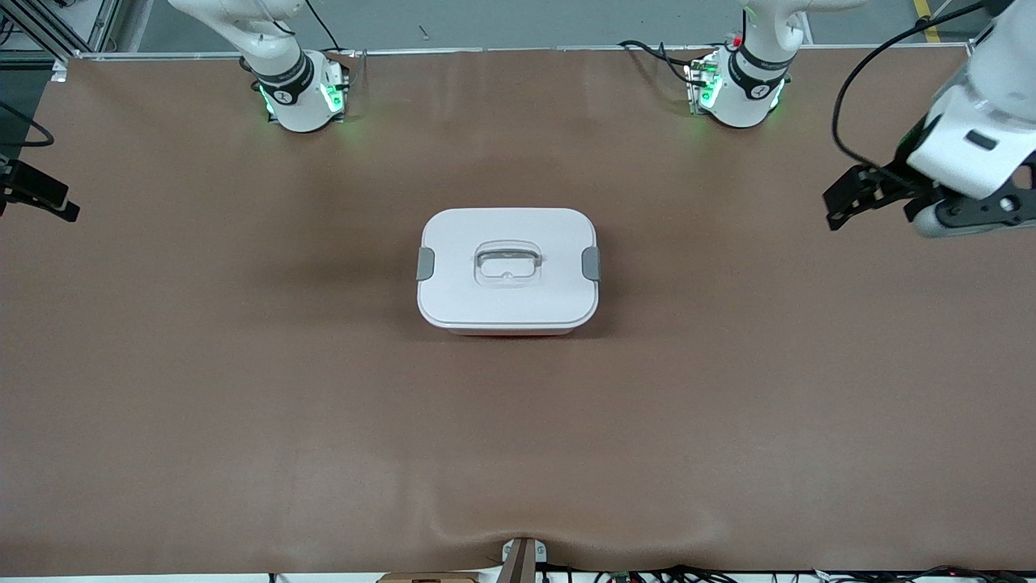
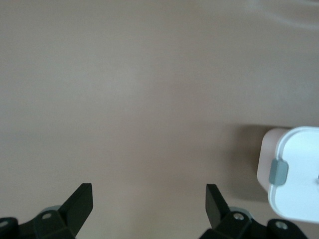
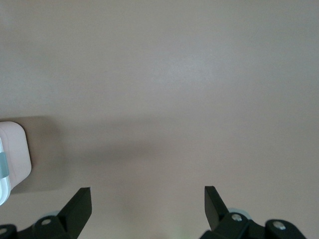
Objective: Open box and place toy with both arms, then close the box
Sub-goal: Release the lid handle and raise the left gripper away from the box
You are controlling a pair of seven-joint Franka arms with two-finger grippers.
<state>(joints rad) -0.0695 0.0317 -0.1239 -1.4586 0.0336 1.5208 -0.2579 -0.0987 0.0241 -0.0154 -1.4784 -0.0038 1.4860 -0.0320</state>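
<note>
Sitting closed on the table: box.

Even overhead light, soft shadow beside box, faint glare on table, wrist views slightly blurry.

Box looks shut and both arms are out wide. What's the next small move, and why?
Probably move the open left gripper farther from the box and keep the right gripper still. The lid is on, both clips look latched, neither gripper touches anything, and no toy is in view.
</note>
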